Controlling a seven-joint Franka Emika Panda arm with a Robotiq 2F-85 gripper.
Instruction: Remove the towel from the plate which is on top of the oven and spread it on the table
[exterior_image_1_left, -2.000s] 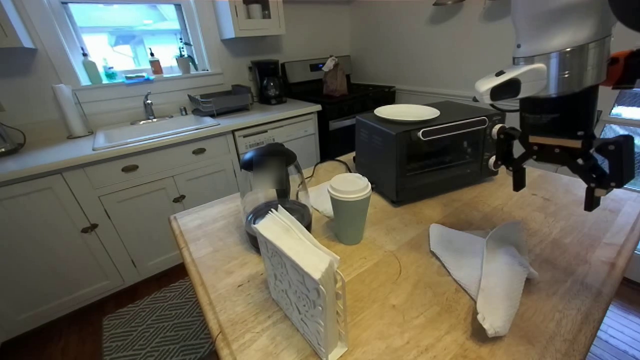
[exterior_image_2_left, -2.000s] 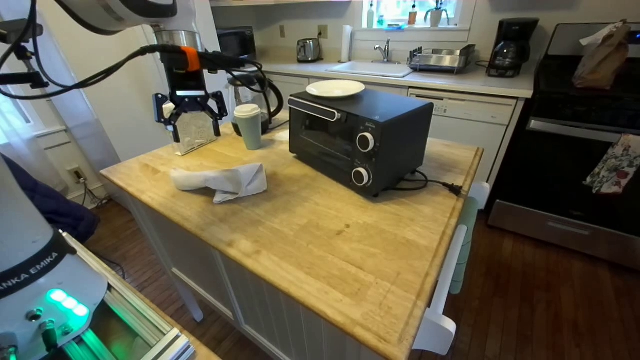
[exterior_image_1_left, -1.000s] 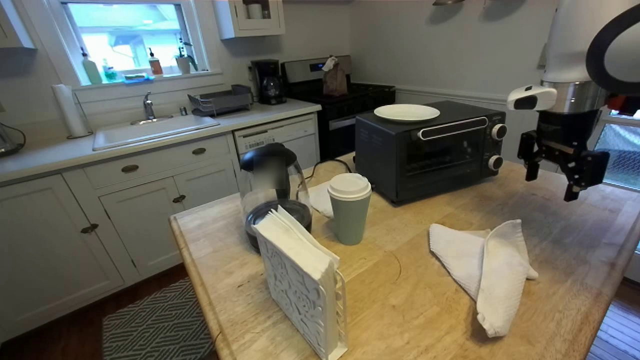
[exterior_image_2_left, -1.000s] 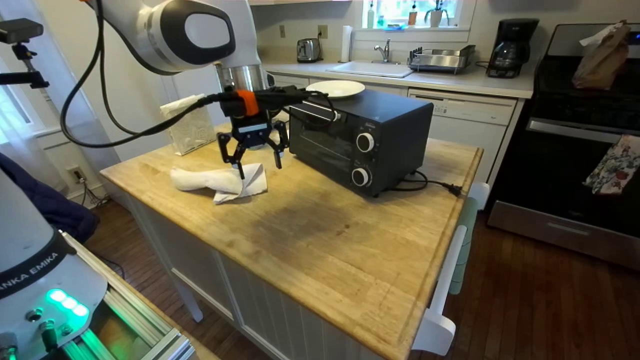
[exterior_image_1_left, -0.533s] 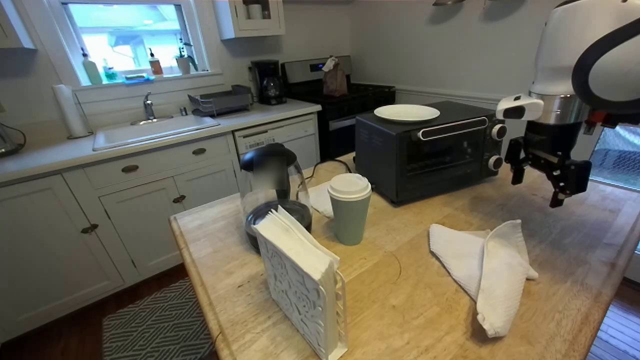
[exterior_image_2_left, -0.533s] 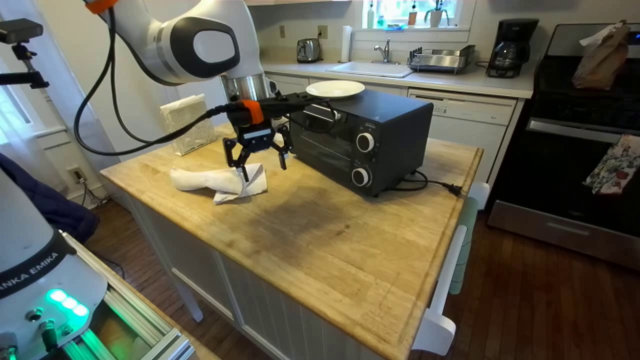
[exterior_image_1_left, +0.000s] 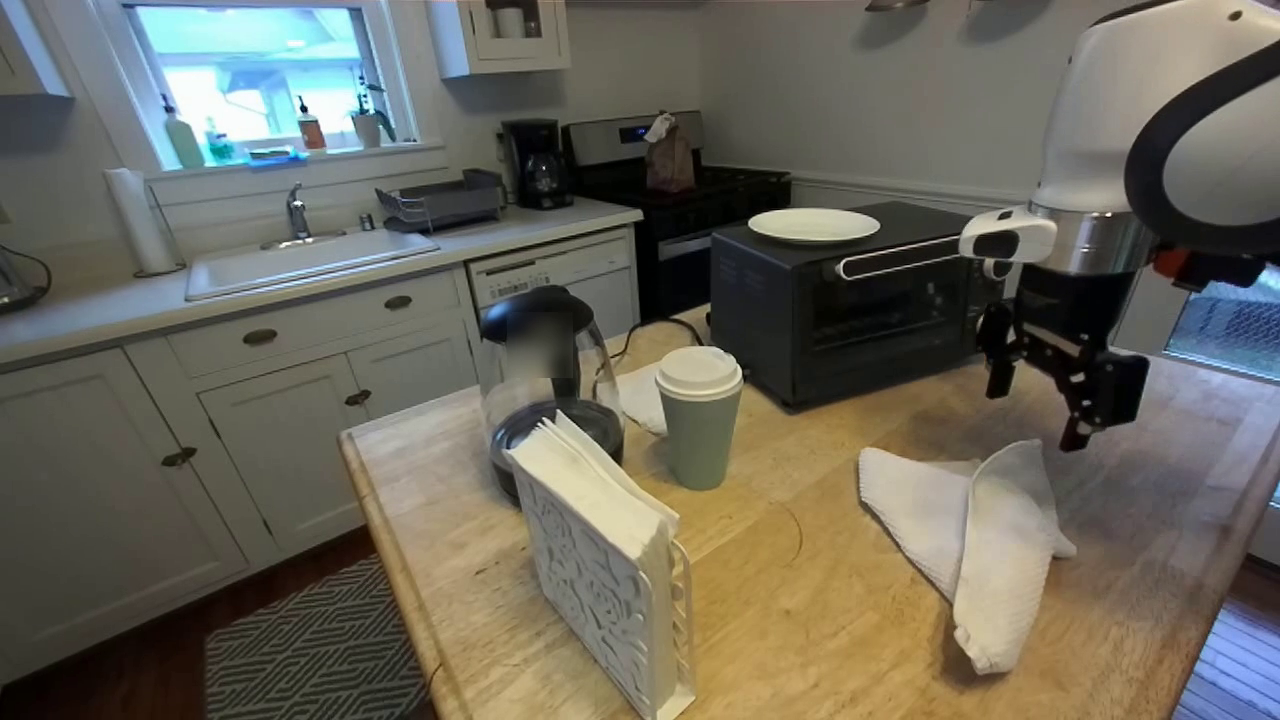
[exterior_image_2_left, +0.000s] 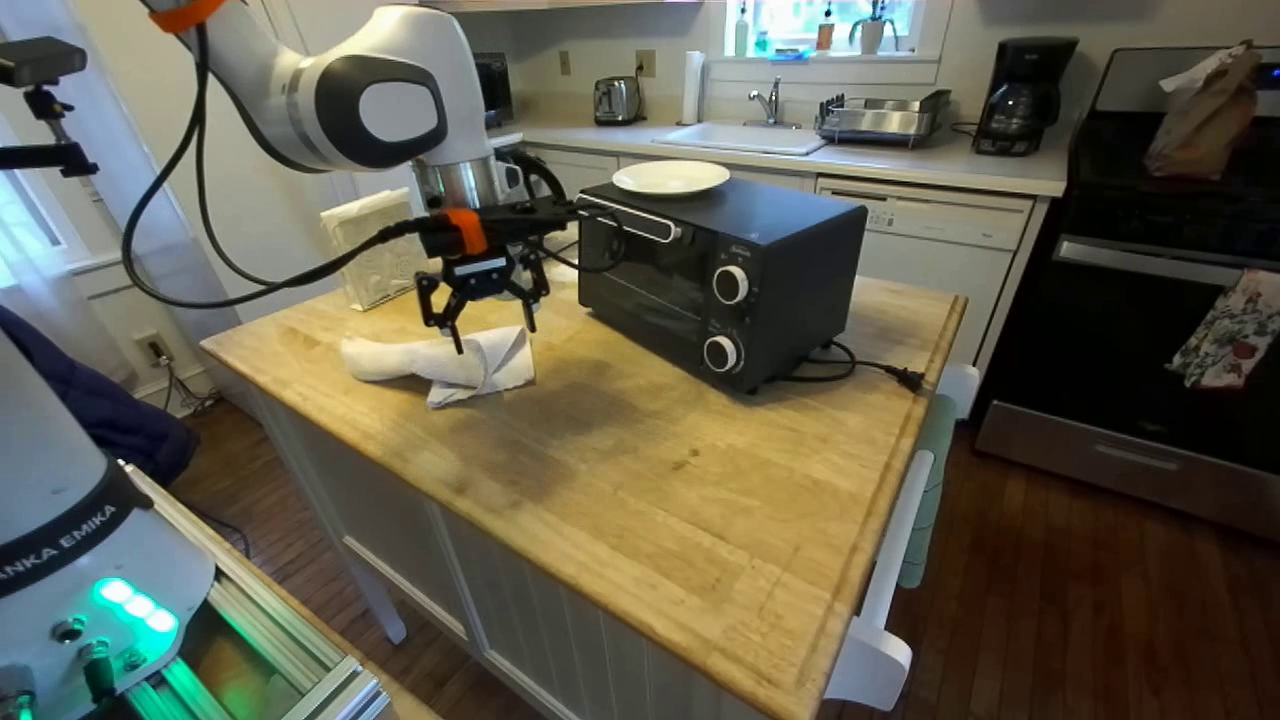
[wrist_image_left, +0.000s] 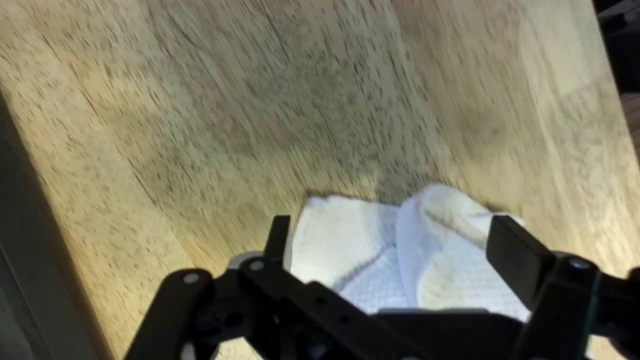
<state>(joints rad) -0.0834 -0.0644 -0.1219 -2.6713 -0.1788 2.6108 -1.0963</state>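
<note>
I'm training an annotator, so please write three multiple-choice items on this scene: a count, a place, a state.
1. How many knobs show on the toaster oven?
A. four
B. two
C. six

2. Where is the plate?
A. on the toaster oven
B. in the sink
C. on the floor

3. How is the gripper?
A. shut on a cup
B. shut, empty
C. open

1: B, one above the other in an exterior view.
2: A, as both exterior views show.
3: C, fingers apart in the wrist view, the towel showing between.
</note>
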